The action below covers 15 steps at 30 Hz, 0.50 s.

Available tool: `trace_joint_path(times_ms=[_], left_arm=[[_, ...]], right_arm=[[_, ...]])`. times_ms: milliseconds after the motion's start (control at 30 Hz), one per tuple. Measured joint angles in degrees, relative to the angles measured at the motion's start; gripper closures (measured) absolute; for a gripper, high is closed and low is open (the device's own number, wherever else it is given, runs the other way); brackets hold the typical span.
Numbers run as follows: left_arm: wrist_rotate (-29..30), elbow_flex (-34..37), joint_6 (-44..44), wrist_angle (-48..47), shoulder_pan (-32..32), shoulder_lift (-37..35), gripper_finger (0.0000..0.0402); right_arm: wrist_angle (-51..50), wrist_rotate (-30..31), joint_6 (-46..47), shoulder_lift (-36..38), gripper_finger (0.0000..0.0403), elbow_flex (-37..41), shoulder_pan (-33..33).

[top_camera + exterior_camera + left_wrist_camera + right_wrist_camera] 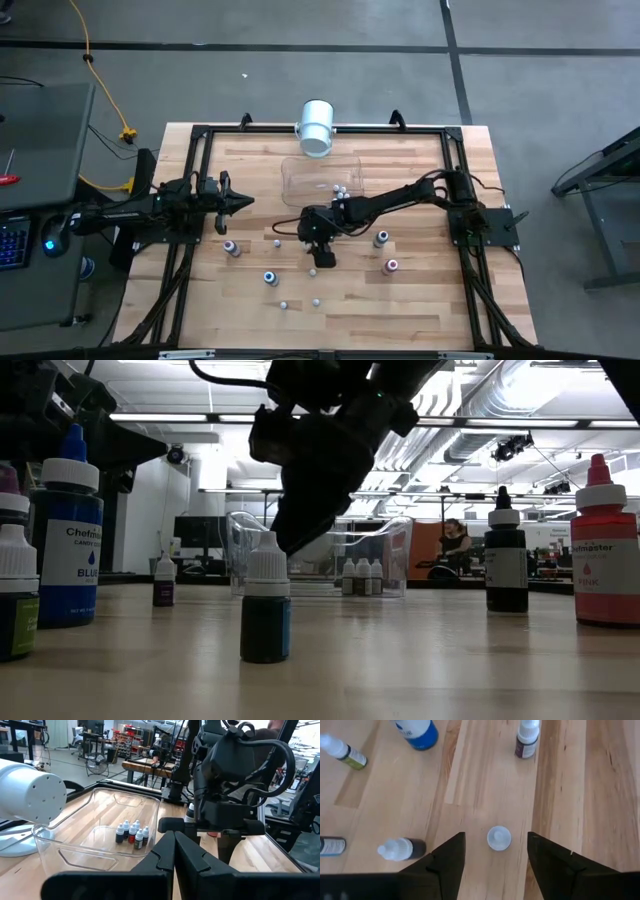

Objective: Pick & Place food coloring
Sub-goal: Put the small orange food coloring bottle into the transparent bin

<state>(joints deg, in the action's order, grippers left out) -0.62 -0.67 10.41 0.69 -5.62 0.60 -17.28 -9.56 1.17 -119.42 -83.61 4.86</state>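
Note:
My right gripper is open and points down over the middle of the table. Between its fingers, touching neither, a tiny food coloring bottle stands upright on the wood. The low view shows its white cap and dark body just under the gripper. More bottles stand around it. Several small bottles stand inside the clear tub. My left gripper waits shut over the table's left side.
A big white cylinder lies at the far edge behind the tub. In the right wrist view, a blue bottle and a purple one stand nearby. The small bottles all stand upright. A dark frame borders the table.

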Motion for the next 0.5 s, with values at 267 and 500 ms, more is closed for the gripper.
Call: trace_joint_path(times_ms=[267, 500], left_arm=[[0.0, 0.0, -0.02, 0.0, 0.0, 0.0, 0.0401], [0.02, 0.0, -0.02, 0.0, 0.01, 0.0, 0.0401]], right_arm=[[0.0, -0.29, -0.11, 0.0, 0.0214, 0.02, 0.0], [0.01, -0.41, -0.12, -0.7, 0.0219, 0.15, -0.02]])
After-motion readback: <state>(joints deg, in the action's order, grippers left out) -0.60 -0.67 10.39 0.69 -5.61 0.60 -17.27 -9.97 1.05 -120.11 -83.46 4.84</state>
